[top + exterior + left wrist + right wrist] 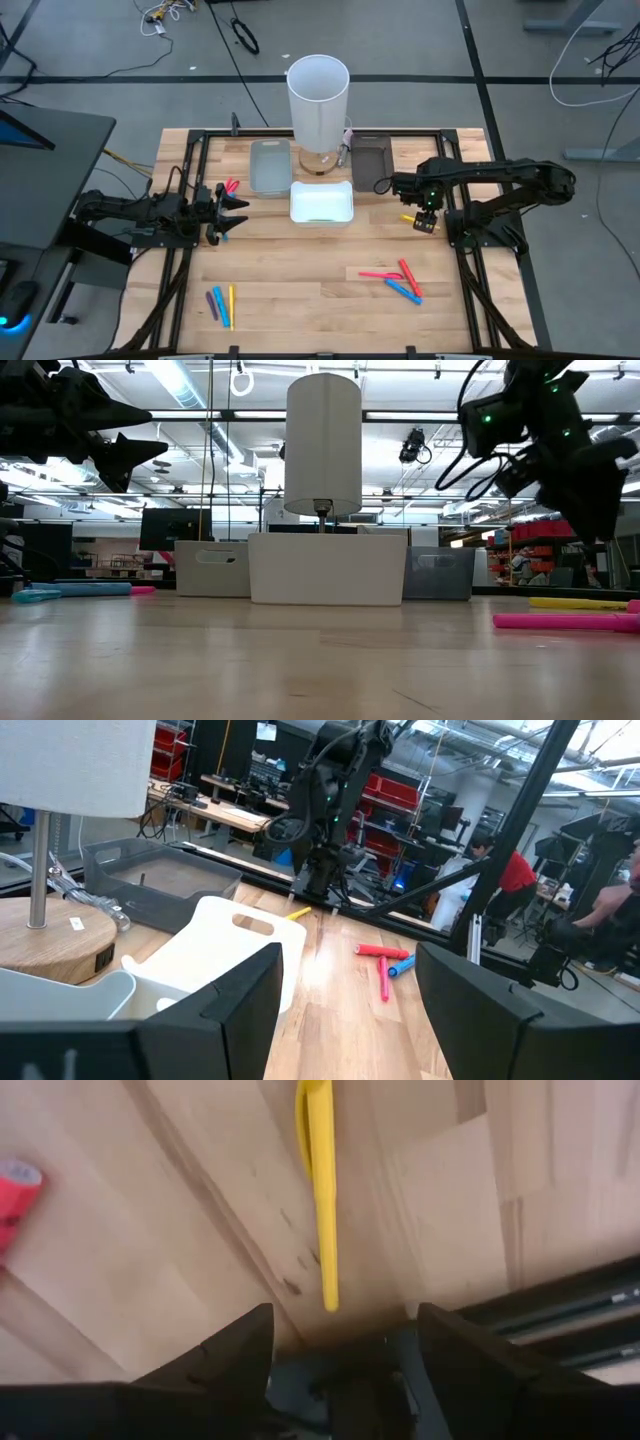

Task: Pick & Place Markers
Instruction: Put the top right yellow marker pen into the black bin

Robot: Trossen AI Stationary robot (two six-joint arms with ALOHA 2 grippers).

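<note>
Fingers of both grippers stand apart and hold nothing. Left gripper (238, 213) hovers over the table's (300, 290) left side, beside a pink marker (231, 186) and a blue one. Right gripper (385, 184) reaches down toward a yellow marker; under its wrist the marker (321, 1190) lies flat, its length running along the table toward the right edge. Red, pink and blue markers (398, 280) lie crossed at front right. Purple, blue and yellow markers (221, 304) lie parallel at front left, pointing front to back.
</note>
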